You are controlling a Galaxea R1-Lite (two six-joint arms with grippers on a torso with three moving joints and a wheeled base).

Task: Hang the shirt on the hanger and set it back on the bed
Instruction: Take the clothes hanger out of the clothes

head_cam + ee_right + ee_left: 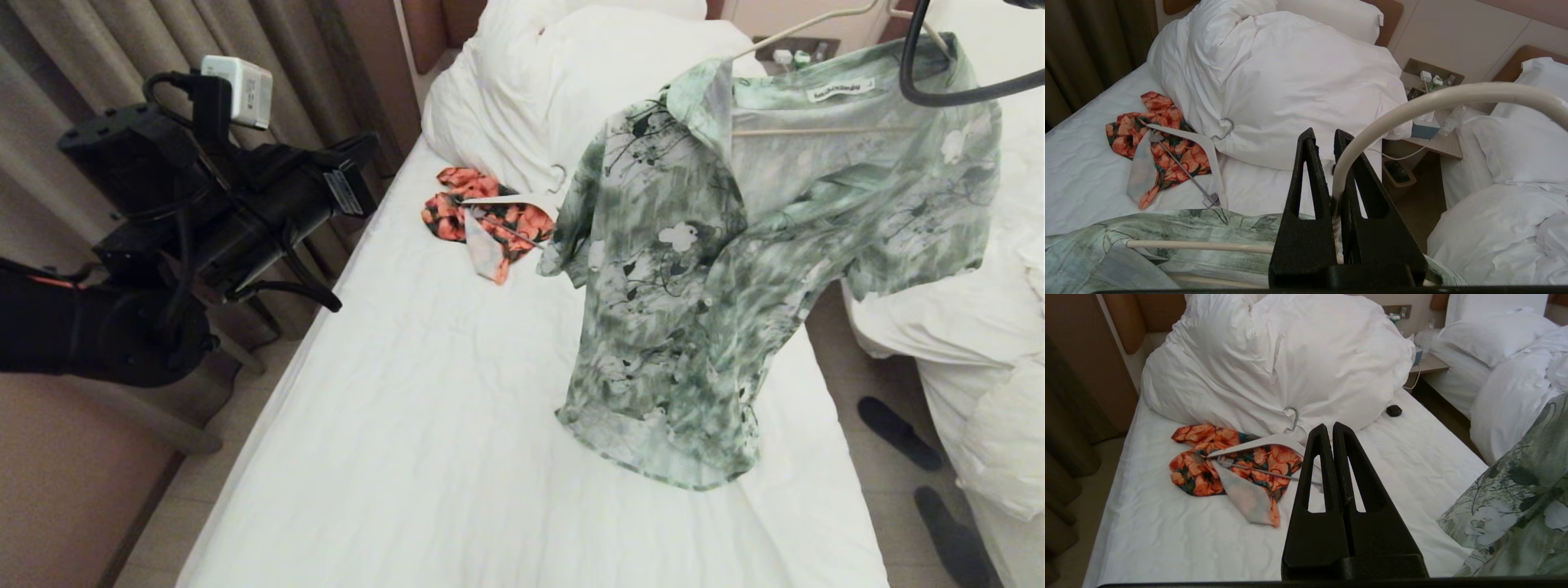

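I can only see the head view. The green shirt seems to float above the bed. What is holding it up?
Observer: The right pincer, shut on the neck of the cream wire hanger; the right wrist view shows it.
Operator: Is the shirt really on that hanger?
Observer: Yes. In that view the hanger's bar runs inside the green flowered shirt.
Operator: And the black arm at the left, is it carrying anything?
Observer: No. The left wrist view shows the left pincer shut on nothing, above the bed.
Operator: Anything hidden behind the shirt?
Observer: A small dark object lies on the sheet by the pillows.
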